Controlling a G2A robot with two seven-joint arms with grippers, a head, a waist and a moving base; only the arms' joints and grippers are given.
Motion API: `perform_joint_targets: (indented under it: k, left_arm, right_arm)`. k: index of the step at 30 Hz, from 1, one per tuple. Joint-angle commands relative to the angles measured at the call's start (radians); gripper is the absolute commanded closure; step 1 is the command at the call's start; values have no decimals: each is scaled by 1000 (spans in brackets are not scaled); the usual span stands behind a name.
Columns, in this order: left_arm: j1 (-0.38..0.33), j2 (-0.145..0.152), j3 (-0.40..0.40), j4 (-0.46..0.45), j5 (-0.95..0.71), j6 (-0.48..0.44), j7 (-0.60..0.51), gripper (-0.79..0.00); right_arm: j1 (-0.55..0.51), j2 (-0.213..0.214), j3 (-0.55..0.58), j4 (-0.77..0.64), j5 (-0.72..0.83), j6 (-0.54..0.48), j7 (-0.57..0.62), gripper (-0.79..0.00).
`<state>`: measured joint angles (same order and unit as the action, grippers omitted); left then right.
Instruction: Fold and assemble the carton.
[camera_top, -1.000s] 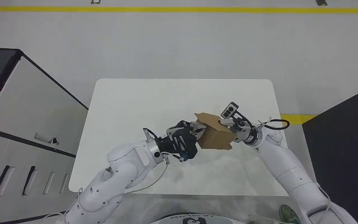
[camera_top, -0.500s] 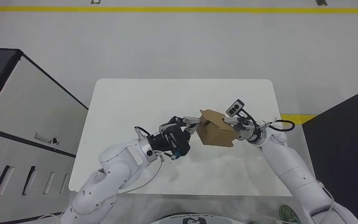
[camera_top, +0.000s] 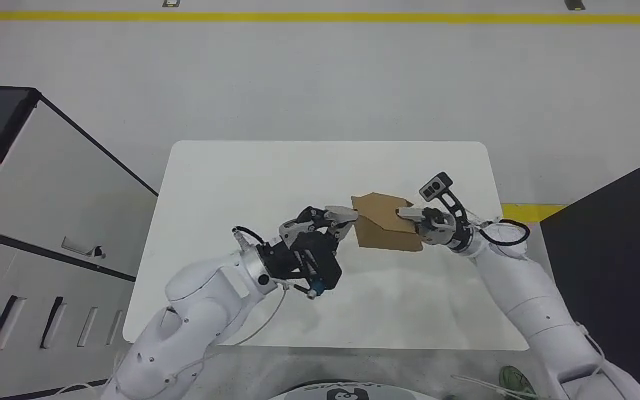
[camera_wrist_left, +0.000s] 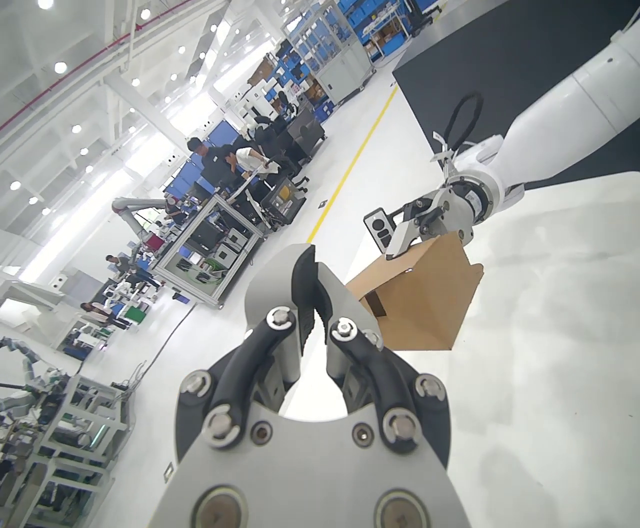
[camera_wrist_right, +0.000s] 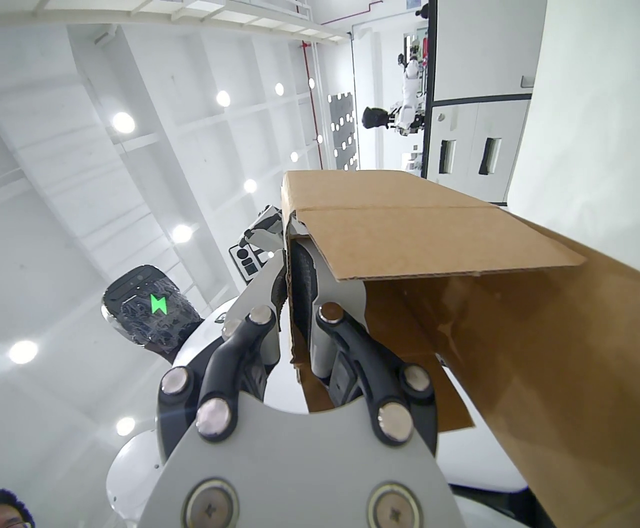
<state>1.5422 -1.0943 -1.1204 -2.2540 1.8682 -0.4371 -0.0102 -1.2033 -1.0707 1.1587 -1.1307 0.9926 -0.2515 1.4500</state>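
Observation:
A brown cardboard carton (camera_top: 383, 221) hangs tilted just above the white table (camera_top: 250, 180), right of centre. My right gripper (camera_top: 410, 214) is shut on one wall of the carton (camera_wrist_right: 450, 240), one finger inside and one outside. In the left wrist view the carton (camera_wrist_left: 425, 295) shows an open end and a small slot. My left gripper (camera_top: 345, 214) sits just left of the carton, apart from it, its fingers (camera_wrist_left: 306, 280) shut with nothing between them.
A grey cabinet (camera_top: 50, 200) stands left of the table. A dark panel (camera_top: 600, 250) stands at the right. Yellow floor lines run behind the table and beside its right edge.
The right gripper has lowered the carton a little and turned it flatter. The left arm has risen a little, still close beside the carton.

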Motion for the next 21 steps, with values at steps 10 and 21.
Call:
perform_joint_targets:
  k: [10,21]
  left_arm:
    - [-43,-10,49,16,23,15,-63,0]
    - [-49,-13,69,22,23,-3,-72,0]
  right_arm:
    - [-23,0,30,-41,-30,-87,26,0]
    - [-53,-4,72,-101,21,-64,55,0]
